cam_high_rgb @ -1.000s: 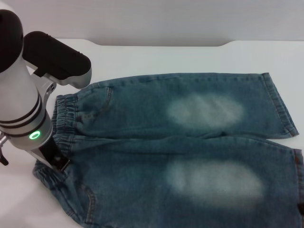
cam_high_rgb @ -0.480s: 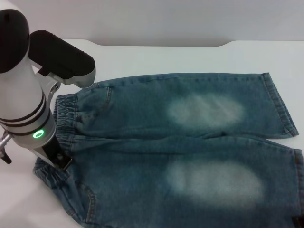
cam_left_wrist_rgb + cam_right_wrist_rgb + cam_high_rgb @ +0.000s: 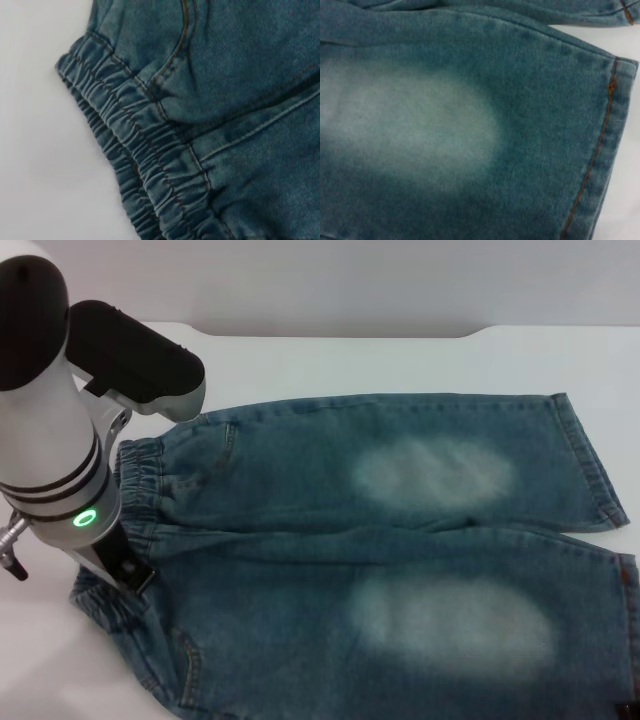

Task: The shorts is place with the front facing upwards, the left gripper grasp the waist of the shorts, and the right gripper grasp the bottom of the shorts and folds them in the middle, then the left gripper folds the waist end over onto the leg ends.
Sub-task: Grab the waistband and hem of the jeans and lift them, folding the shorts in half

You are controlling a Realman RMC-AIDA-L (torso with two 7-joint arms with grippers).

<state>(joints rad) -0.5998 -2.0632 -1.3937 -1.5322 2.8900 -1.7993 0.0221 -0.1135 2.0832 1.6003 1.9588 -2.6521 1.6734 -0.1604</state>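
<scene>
The shorts [image 3: 400, 540] lie flat and front up on the white table, blue denim with two pale thigh patches. Their ruffled waist [image 3: 140, 475] is at the left and the hemmed leg ends [image 3: 595, 470] at the right. My left gripper [image 3: 128, 575] hangs under the green-lit arm, down at the near part of the waist and mostly hidden by the arm. The left wrist view shows the gathered waistband [image 3: 145, 165] close up. The right wrist view looks closely at the near leg and its stitched hem [image 3: 600, 150]. Only a dark sliver of my right gripper [image 3: 625, 708] shows at the near right corner.
The white table [image 3: 400, 360] runs beyond the shorts to a back edge with a raised lip. Bare table also lies left of the waistband [image 3: 40, 150]. The left arm's black and silver housing [image 3: 140, 355] stands over the far left corner of the shorts.
My left arm has shifted slightly right and farther back over the waistband. The dark sliver at the right edge has slid down toward the corner. The shorts lie as before.
</scene>
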